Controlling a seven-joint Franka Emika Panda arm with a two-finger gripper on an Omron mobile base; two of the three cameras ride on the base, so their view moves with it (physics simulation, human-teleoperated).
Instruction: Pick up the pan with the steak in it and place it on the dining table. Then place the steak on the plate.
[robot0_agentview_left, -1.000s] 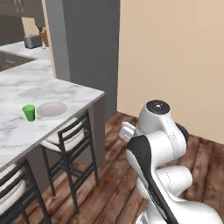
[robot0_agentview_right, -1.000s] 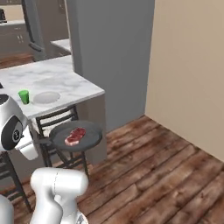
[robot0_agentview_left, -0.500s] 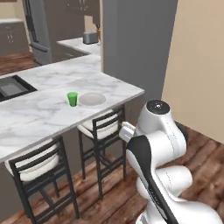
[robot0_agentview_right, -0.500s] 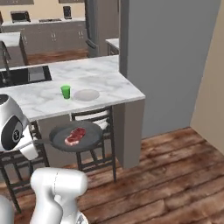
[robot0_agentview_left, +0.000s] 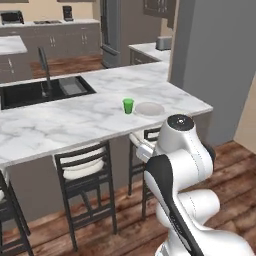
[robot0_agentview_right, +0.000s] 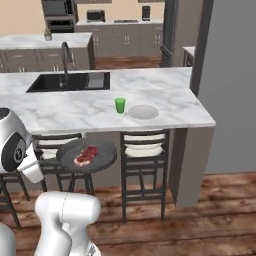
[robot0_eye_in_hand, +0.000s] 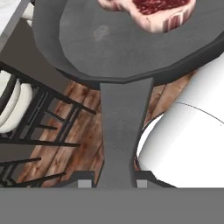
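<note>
Hand view, dark grey pan (robot0_eye_in_hand: 131, 48), red marbled steak (robot0_eye_in_hand: 151, 11)

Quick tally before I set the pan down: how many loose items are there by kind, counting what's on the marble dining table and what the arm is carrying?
Round dark grey frying pan, handle clamped in the shut jaws: 1
Red raw steak lying in the pan: 1
Pale round plate on the white-grey marble dining table: 1
Small green cup beside the plate: 1
Total: 4
</note>
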